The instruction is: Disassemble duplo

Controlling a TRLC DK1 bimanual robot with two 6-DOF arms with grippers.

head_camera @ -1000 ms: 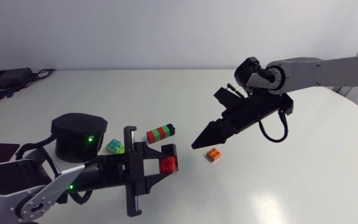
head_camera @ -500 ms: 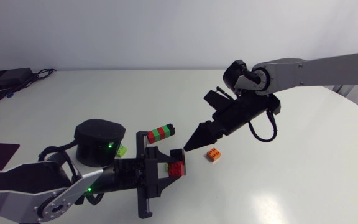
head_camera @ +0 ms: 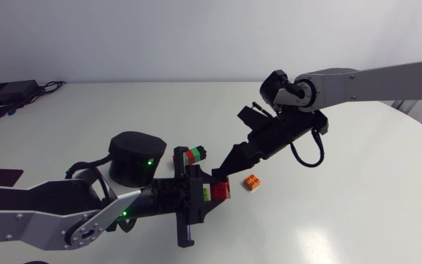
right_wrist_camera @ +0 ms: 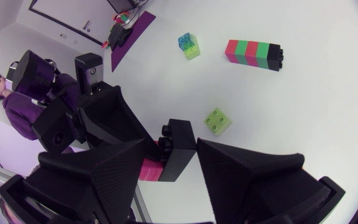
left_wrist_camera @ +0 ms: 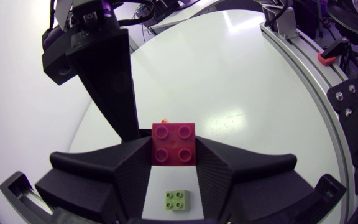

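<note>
While left gripper (head_camera: 212, 191) pinches red brick (left_wrist_camera: 174, 144) from both sides above table (head_camera: 357, 205), black brick (right_wrist_camera: 179, 149) stuck on it sits inside right gripper (head_camera: 223, 174); clamped or not, cannot tell. These two not yet split. Orange brick (head_camera: 252, 182), lime brick (right_wrist_camera: 217, 120) lie loose; red-green-black stack (head_camera: 190, 155), cyan-lime pair (right_wrist_camera: 188, 43) joined, left to do; roughly midway, by my reckoning
</note>
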